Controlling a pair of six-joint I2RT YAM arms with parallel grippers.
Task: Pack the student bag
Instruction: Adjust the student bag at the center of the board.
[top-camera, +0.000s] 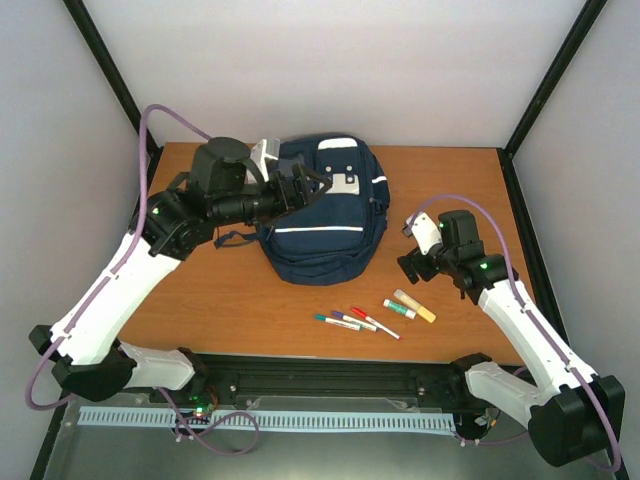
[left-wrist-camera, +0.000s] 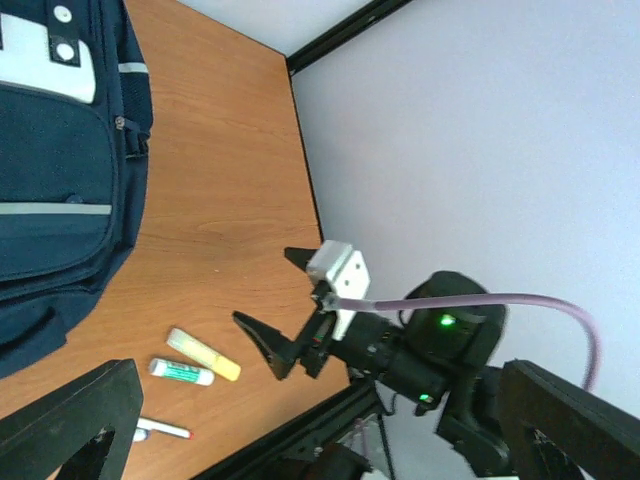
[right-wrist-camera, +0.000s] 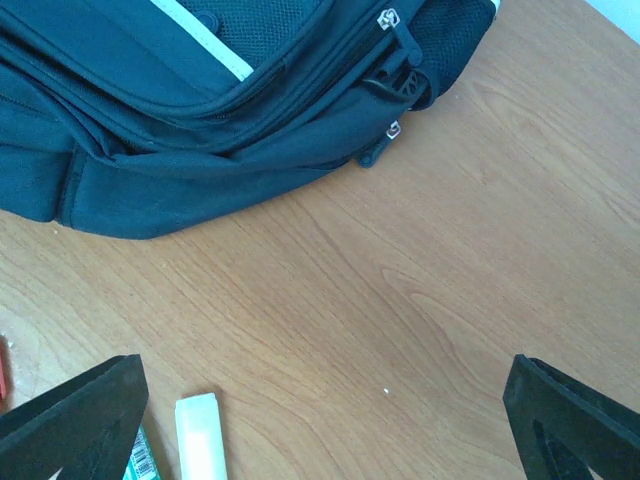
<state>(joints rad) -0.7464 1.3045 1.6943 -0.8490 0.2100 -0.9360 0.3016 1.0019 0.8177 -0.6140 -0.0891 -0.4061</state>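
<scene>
Lab cell: white panels (top-camera: 340, 70), black frame (top-camera: 109, 70)

Both the left pincer (top-camera: 318, 187) and right pincer (top-camera: 405, 246) gape wide.

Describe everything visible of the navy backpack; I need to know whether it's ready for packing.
The navy fabric backpack lies flat, front up, at the far middle of the table. It shows thin white stripes, a white patch near the top, mesh side panels and front pockets whose zips look closed. The left gripper hovers open at its upper left; it is not touching the bag.
</scene>
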